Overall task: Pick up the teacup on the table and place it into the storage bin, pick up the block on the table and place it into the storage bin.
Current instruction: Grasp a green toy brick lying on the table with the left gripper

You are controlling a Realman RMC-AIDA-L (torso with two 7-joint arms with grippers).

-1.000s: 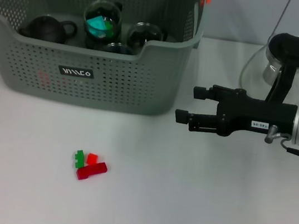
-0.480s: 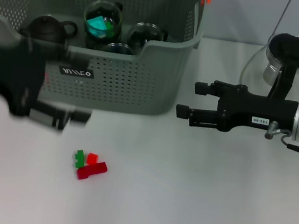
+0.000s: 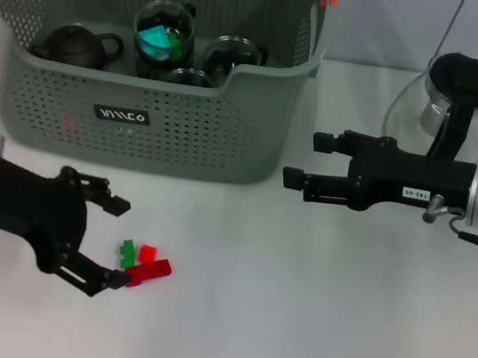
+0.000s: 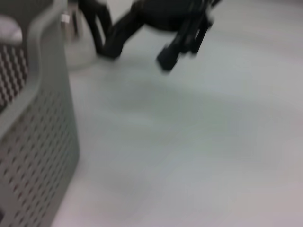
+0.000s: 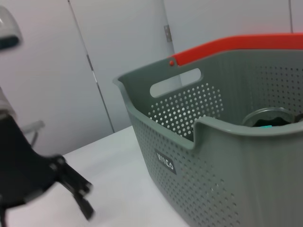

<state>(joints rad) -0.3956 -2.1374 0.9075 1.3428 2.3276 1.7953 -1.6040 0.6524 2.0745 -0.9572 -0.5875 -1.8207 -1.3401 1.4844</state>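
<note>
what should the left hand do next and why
Probably ease the left hand a little farther toward the blocks and close. It is open near them, above the table, one fingertip over the red block's end, the other above the green one, so nothing is gripped. The bin already holds cups. The right hand hovers open beside the bin.

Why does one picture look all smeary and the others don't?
Left wrist view: everything is smeared, the storage bin and the far right pincer alike. Head view: mostly sharp, the blocks are crisp. Right wrist view: the bin is sharp, the left pincer fuzzy.
</note>
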